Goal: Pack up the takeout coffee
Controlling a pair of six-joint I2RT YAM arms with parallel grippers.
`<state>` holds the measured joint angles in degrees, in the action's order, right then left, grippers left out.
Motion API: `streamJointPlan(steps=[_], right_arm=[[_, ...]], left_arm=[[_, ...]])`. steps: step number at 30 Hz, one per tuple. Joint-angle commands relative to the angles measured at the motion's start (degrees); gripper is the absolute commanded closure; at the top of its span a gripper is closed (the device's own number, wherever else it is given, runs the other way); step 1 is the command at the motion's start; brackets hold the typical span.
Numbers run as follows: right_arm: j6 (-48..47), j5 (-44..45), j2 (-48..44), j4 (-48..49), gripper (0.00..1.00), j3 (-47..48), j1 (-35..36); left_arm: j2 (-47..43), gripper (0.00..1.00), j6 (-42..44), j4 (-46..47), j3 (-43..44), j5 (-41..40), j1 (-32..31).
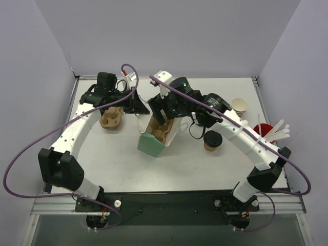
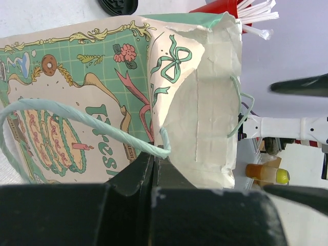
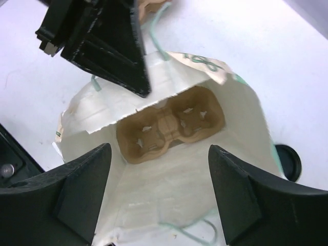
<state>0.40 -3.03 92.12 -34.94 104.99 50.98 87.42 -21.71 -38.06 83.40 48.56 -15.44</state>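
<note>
The takeout coffee [image 1: 212, 140], a brown paper cup with a black lid, stands on the table right of the paper bag [image 1: 154, 139]; its lid shows at the edge of the right wrist view [image 3: 288, 161]. The bag stands open with a tan pulp carrier [image 3: 169, 123] at its bottom. My left gripper [image 1: 145, 108] is shut on the bag's rim [image 2: 154, 156] beside the mint twine handle [image 2: 102, 128], holding the mouth open. My right gripper [image 3: 159, 154] is open and empty, just above the bag's mouth [image 1: 163, 114].
A second pulp carrier [image 1: 111, 119] lies left of the bag under the left arm. A cream cup [image 1: 239, 105] stands at the back right. A red cup with white straws [image 1: 266, 130] stands at the right edge.
</note>
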Motion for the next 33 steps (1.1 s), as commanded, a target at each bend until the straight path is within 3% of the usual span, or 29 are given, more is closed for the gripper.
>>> streamJointPlan(steps=[1, 4, 8, 13, 18, 27, 33], right_arm=[[7.84, 12.24, -5.97, -0.92, 0.28, 0.49, -0.97], [13.73, 16.9, -10.45, -1.88, 0.26, -2.76, -4.04], [22.26, 15.95, -16.42, -4.26, 0.24, -7.33, -10.37], [27.27, 20.6, -19.69, -8.12, 0.22, -14.27, -12.74], [30.71, 18.24, -21.89, -8.22, 0.21, -25.08, -16.43], [33.08, 17.53, -23.21, -6.37, 0.2, -34.75, -20.13], [34.22, 15.86, -24.17, -3.74, 0.2, -39.68, -21.36]], left_arm=[[-2.78, 1.0, 1.67, 3.26, 2.65, 0.66, -0.46], [-3.21, 1.0, 2.12, 3.35, 2.04, -0.04, -0.99], [-3.57, 1.0, 1.76, 3.17, 1.68, -0.92, -1.08], [-5.15, 1.0, 2.73, 2.82, 0.9, -1.62, -1.43], [-7.26, 1.0, 5.79, 3.09, -0.78, -1.88, -2.92], [-7.26, 1.0, 16.43, -5.35, 3.96, -14.52, -10.91], [-7.08, 1.0, 17.93, -6.94, 4.23, -15.77, -12.76]])
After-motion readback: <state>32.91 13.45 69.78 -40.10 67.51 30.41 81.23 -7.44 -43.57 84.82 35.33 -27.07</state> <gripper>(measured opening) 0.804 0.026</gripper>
